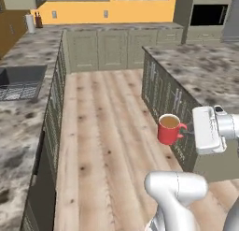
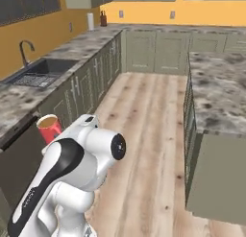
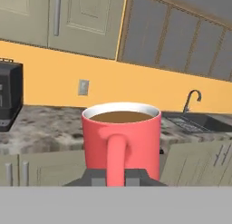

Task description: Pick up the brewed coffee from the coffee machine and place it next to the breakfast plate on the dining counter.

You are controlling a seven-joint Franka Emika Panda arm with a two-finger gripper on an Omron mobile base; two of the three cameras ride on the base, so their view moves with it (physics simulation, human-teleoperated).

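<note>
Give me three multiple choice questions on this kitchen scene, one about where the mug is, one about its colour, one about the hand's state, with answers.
1. Where is the mug?
A. In the sink
B. Held in the air over the wooden floor
C. On the island counter

2. What colour is the mug?
A. Red
B. Blue
C. White

3. What state is the hand in?
A. Wide open, empty
B. Shut on the mug's handle
C. Pressing a cabinet door

Answers: 1 B, the left base view shows it beside the island counter, resting on nothing. 2 A, red with brown coffee inside. 3 B, the hand view shows the fingertips flanking the handle.
</note>
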